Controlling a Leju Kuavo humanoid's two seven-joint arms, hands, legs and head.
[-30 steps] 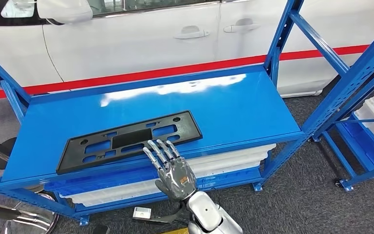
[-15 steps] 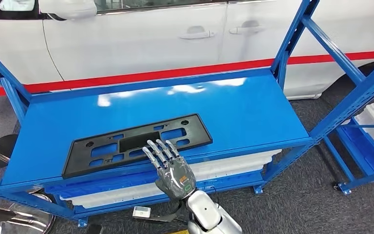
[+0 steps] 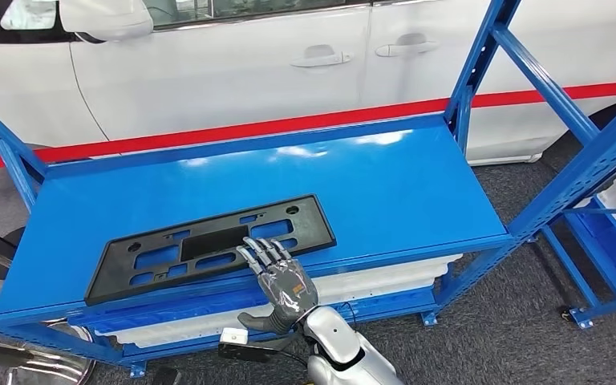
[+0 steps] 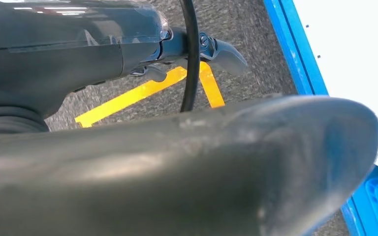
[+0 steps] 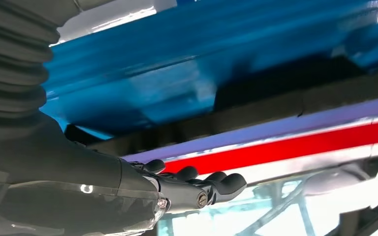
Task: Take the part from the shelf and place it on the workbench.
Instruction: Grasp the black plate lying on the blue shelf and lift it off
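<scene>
A flat black plastic part (image 3: 208, 247), long, with several cut-outs, lies at a slant on the front left of the blue shelf (image 3: 385, 184). My right hand (image 3: 285, 281) reaches up from below the shelf's front edge. Its fingers are stretched out, their tips over the part's near edge, and the thumb sticks out to the side below the shelf lip; it holds nothing. The right wrist view looks past that hand (image 5: 192, 189) at the part's dark edge (image 5: 275, 105). In the left wrist view my left hand (image 4: 177, 162) hangs over the floor with nothing in it.
A white car (image 3: 208, 72) with a red stripe stands close behind the shelf. Blue uprights (image 3: 473, 64) frame the shelf's right end, and another blue rack (image 3: 601, 241) stands to the right. White bins (image 3: 385, 269) sit under the shelf. Yellow tape (image 4: 128, 98) marks the grey floor.
The whole picture has shifted a little, so the camera moved. My right hand's fingers stay over the part's near edge, and its thumb still shows, spread out below the shelf lip.
</scene>
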